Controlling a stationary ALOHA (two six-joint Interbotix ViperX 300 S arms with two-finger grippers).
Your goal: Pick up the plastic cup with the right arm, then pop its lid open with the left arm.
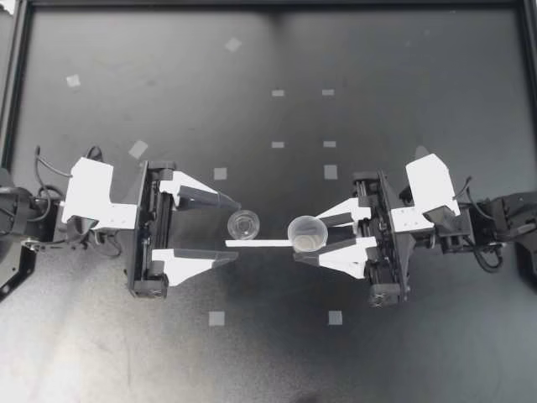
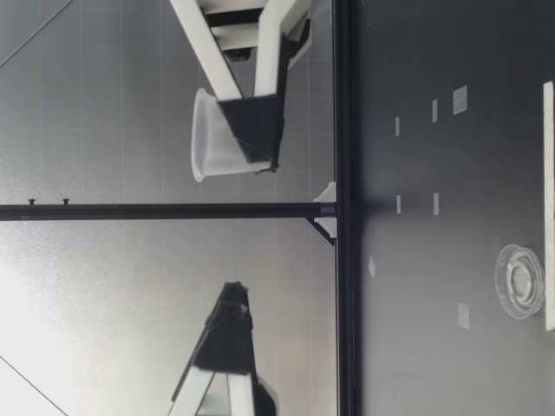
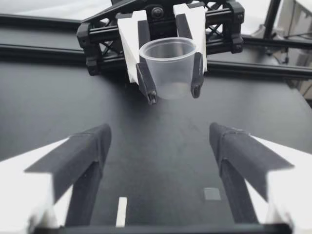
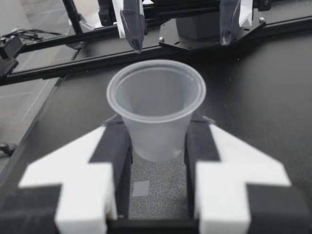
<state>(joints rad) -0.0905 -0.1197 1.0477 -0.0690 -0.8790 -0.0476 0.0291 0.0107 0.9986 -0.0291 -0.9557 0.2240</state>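
Mid-desk point(image 1: 168, 84) | right hand point(image 1: 309, 238) clamped on translucent plastic cup point(image 1: 307, 232), upright, well above desk | left hand point(image 1: 236, 230) spread wide, empty, raised, facing cup | clear round lid point(image 1: 243, 224) flat on desk, just beside white stick point(image 1: 258, 243)

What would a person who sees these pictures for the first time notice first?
Most striking is the translucent plastic cup, held upright above the table in my right gripper, which clamps it from both sides. Facing it, my left gripper hangs open, with a small clear dish and a white strip on the table below.
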